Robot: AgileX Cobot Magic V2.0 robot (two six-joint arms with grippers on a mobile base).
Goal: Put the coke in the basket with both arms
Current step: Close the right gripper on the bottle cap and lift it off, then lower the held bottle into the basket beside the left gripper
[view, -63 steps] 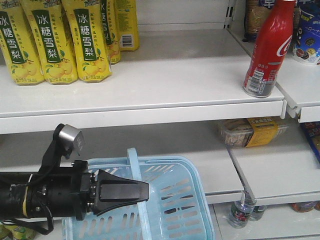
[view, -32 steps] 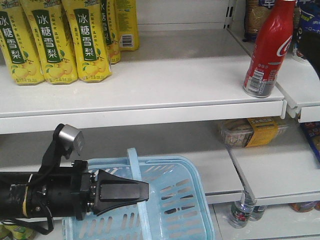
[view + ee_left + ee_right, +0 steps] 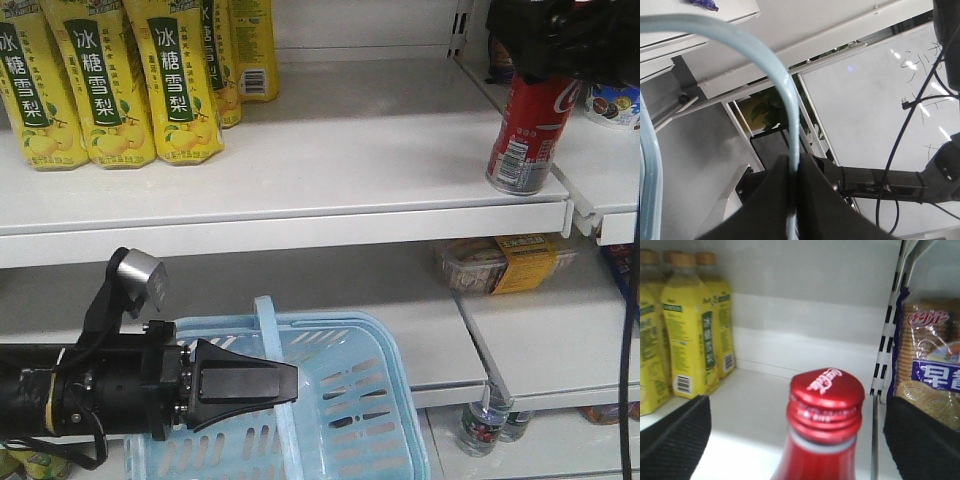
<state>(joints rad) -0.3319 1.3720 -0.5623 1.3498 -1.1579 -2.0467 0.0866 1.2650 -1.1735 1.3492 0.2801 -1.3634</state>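
Coke (image 3: 522, 135) stands upright at the right front corner of the upper shelf (image 3: 330, 180), base close to the front edge. Right gripper (image 3: 548, 42) hangs over its top. The right wrist view shows both fingers (image 3: 675, 437) spread wide either side of the red cap (image 3: 826, 390), touching it on neither side. Left gripper (image 3: 290, 384) is clamped narrow on the hoop handle (image 3: 786, 85) of the light blue basket (image 3: 365, 420), held low and left, well apart from the coke.

Risks, as judged: the coke is tall, slim and near the edge, so an off-centre closure could topple it off the front. A grip on the smooth neck alone may slip during the carry. The basket hangs from one thin handle and could swing or tilt when the coke drops in.
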